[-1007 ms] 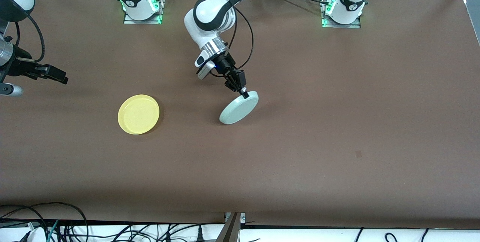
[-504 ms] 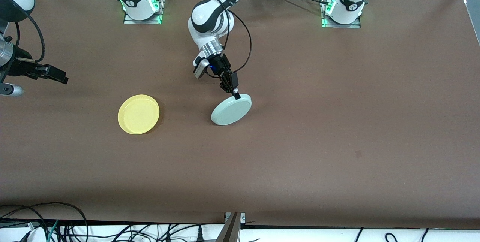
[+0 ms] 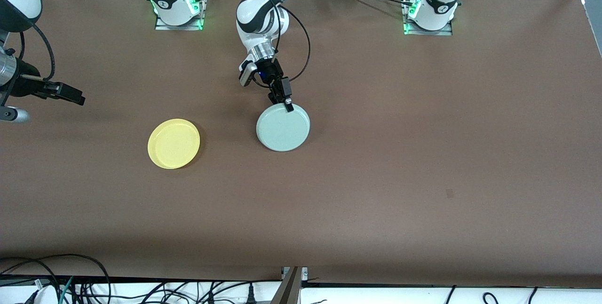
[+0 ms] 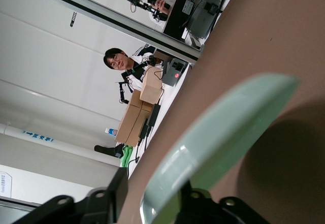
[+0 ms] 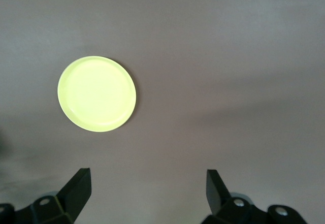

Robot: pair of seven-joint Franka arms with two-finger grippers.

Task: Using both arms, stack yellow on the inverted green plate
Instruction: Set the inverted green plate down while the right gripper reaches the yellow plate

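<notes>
The pale green plate [image 3: 283, 129] is bottom up, flat or nearly flat, in the air above the brown table near the middle. My left gripper [image 3: 287, 103] is opening on its rim at the edge nearest the robots' bases. In the left wrist view the green plate [image 4: 223, 132] runs between the black fingers [image 4: 107, 199] of my left gripper [image 4: 152, 206]. The yellow plate [image 3: 174, 143] lies rim up on the table toward the right arm's end. My right gripper [image 3: 75, 97] is open and empty, waiting in the air apart from the yellow plate. The right wrist view shows the yellow plate [image 5: 97, 93] ahead of my right gripper [image 5: 150, 183].
The brown table [image 3: 400, 153] is bare around both plates. The arm bases [image 3: 176, 5] stand along the edge farthest from the front camera. Cables [image 3: 70, 280] hang along the nearest edge.
My left gripper has moved toward the right arm's end and turned the green plate from steeply tilted to flat or nearly flat, bottom up. The right arm and yellow plate have not moved.
</notes>
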